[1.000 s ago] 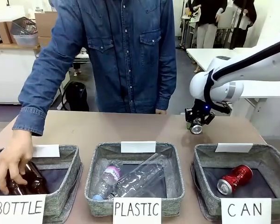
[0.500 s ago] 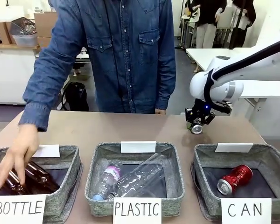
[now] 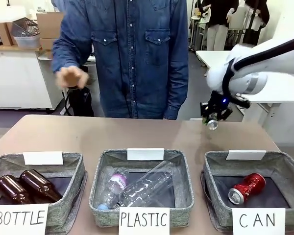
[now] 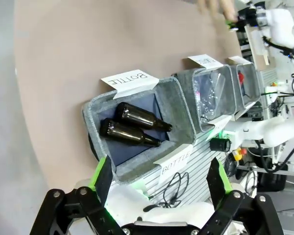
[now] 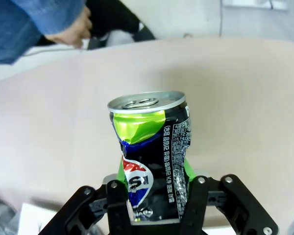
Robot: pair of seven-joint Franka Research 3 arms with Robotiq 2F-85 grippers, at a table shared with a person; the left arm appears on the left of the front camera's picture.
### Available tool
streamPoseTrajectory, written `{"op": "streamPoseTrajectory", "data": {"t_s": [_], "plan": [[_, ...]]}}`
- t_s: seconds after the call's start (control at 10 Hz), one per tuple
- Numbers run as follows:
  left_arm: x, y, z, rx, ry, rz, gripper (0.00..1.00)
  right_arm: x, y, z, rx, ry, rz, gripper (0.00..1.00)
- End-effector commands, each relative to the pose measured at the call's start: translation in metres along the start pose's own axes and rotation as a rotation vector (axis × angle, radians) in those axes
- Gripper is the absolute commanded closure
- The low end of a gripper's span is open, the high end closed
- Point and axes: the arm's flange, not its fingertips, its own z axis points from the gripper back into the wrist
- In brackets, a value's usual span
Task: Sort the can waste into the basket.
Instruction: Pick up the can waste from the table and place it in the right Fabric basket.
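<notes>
Fingers of my right arm (image 5: 154, 196) pinch the black can (image 5: 149, 154), lifted above the surface (image 3: 137, 132) beyond the CAN basket (image 3: 284, 169), where the red can (image 3: 246, 188) lies. My left fingers (image 4: 161, 176) stand spread, holding nothing.

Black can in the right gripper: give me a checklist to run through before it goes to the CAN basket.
1. Right gripper shut on the black can: ok.
2. Can lifted off the table: ok.
3. CAN basket has free floor beside the red can: ok.
4. Person's hand away from the CAN basket: ok.
5. Left gripper open, to the side of the BOTTLE basket, off the path: ok.
6. Grip firm enough for the move: cannot tell.
</notes>
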Motion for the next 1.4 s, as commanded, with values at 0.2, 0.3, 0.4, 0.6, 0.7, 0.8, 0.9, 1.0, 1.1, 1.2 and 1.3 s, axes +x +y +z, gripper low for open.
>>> {"op": "streamPoseTrajectory", "data": {"t_s": [0.2,0.3,0.4,0.6,0.7,0.8,0.9,1.0,1.1,1.2,1.3], "plan": [[-0.001,-0.003,0.000,-0.006,-0.008,0.012,0.00,-0.075,-0.036,0.128,0.092,0.249,0.232,1.00],[-0.001,-0.003,0.000,-0.006,-0.008,0.012,0.00,-0.105,-0.036,0.142,0.122,0.262,0.346,1.00],[-0.001,-0.003,0.000,-0.006,-0.008,0.012,0.00,-0.130,-0.035,0.143,0.142,0.272,0.462,1.00],[-0.001,-0.003,0.000,-0.006,-0.008,0.012,0.00,-0.157,-0.034,0.134,0.187,0.274,0.587,1.00],[-0.001,-0.003,0.000,-0.006,-0.008,0.012,0.00,-0.166,-0.037,0.129,0.208,0.285,0.609,1.00],[-0.001,-0.003,0.000,-0.006,-0.008,0.012,0.00,-0.169,-0.042,0.122,0.218,0.282,0.602,1.00],[-0.001,-0.001,0.000,0.000,-0.002,0.000,0.00,-0.170,-0.044,0.118,0.254,0.286,0.647,1.00],[-0.005,-0.014,-0.017,-0.121,-0.074,-0.010,0.00,-0.169,-0.048,0.115,0.289,0.294,0.730,1.00],[-0.004,-0.032,-0.053,-0.234,-0.074,-0.003,0.00,-0.170,-0.051,0.115,0.334,0.319,0.798,1.00],[-0.003,-0.055,-0.091,-0.349,-0.050,-0.047,0.00,-0.174,-0.053,0.116,0.324,0.349,0.823,1.00],[-0.004,-0.072,-0.121,-0.471,-0.007,-0.070,0.00,-0.178,-0.056,0.118,0.341,0.374,0.854,1.00]]}}
